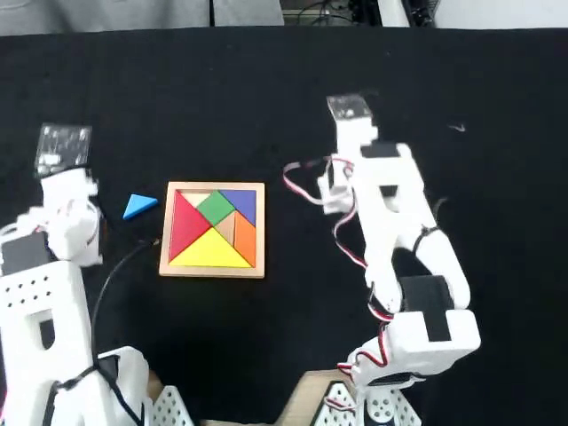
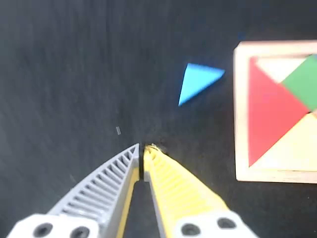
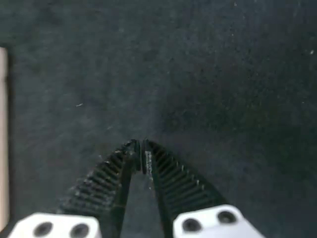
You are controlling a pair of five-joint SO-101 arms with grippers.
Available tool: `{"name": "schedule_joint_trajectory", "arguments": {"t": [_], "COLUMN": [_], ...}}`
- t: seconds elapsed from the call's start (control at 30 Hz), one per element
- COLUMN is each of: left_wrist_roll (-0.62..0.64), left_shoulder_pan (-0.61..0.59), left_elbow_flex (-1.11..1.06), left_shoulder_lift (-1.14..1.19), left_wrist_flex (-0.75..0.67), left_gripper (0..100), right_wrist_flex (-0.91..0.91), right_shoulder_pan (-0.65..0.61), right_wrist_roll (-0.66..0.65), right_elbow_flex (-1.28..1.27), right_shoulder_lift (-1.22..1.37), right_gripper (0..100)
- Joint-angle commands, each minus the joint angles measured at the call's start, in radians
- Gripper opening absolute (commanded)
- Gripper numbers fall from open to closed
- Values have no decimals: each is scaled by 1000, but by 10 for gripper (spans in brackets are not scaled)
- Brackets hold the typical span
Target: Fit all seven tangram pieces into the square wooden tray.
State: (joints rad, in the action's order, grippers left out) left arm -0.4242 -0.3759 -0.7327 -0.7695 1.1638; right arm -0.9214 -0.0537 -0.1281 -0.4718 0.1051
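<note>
The left gripper [image 2: 142, 149] is hanging pinched together and empty over the table [image 1: 266, 89]. The blue triangle [image 2: 198, 82] is lying near its tips, just beside the tray [image 2: 240, 114]. The right gripper [image 3: 141, 145] is likewise sitting closed, empty, beyond the tray's opposite side.

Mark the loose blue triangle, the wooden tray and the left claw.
blue triangle [image 1: 139, 207], high view, middle of its face.
wooden tray [image 1: 213, 272], high view, bare near rim.
left claw [image 2: 143, 148], left wrist view, midway between its closed tips.
</note>
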Motion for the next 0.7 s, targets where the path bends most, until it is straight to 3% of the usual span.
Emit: {"name": "schedule_joint_trajectory", "arguments": {"t": [0.0, 0.13, 0.4, 0.47, 0.67], "left_wrist_roll": [-95, -75, -26, -8, 233], "left_shoulder_pan": [79, 113, 140, 133, 142], "left_elbow_flex": [122, 150, 374, 418, 449], "left_shoulder_lift": [9, 124, 580, 660, 786], "left_wrist_flex": [21, 23, 120, 64, -141], "left_gripper": [30, 30, 30, 30, 30], "right_wrist_flex": [173, 199, 206, 206, 206], "right_shoulder_pan": [20, 20, 20, 20, 20], "right_wrist_roll": [11, 11, 11, 11, 9], "right_elbow_flex": [-76, -90, -90, -90, -90], "right_shoulder_lift": [-58, -58, -51, -51, -51], "right_gripper": [11, 11, 11, 11, 11]}}
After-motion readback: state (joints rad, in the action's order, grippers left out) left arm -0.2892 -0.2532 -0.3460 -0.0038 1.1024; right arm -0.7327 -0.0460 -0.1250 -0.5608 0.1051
